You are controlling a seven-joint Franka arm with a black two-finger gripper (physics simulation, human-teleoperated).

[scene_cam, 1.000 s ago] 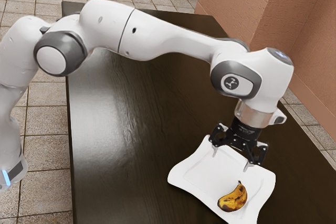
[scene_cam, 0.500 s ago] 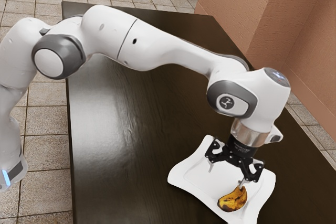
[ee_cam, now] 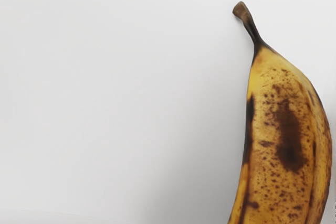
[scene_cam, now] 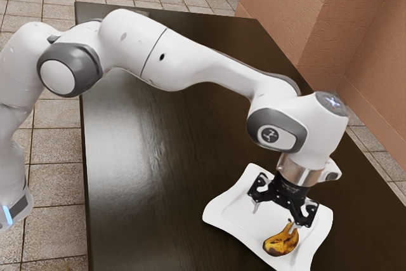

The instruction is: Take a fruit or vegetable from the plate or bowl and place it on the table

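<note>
A banana point(scene_cam: 279, 244) lies whole on a white plate point(scene_cam: 216, 212), at about five o'clock from its middle, with twelve at the exterior view's top. Over the past second the gripper point(scene_cam: 275, 218) has dropped toward the unmoved fruit, most of the way in the first half. Its fingers stand apart, grasping nothing; one is at the banana's stem end, though contact cannot be told, and the other is over bare plate toward ten o'clock. The approach appears nearly done, but a shift toward five o'clock looks needed before closing, lest the stem alone be pinched. The raised rim curves close past the banana from three to six o'clock, an edge the fingers could catch. Beyond it, the table point(scene_cam: 158, 176) offers its broadest open wood from nine to eleven o'clock, probably the easiest set-down, with a narrower strip at three.
</note>
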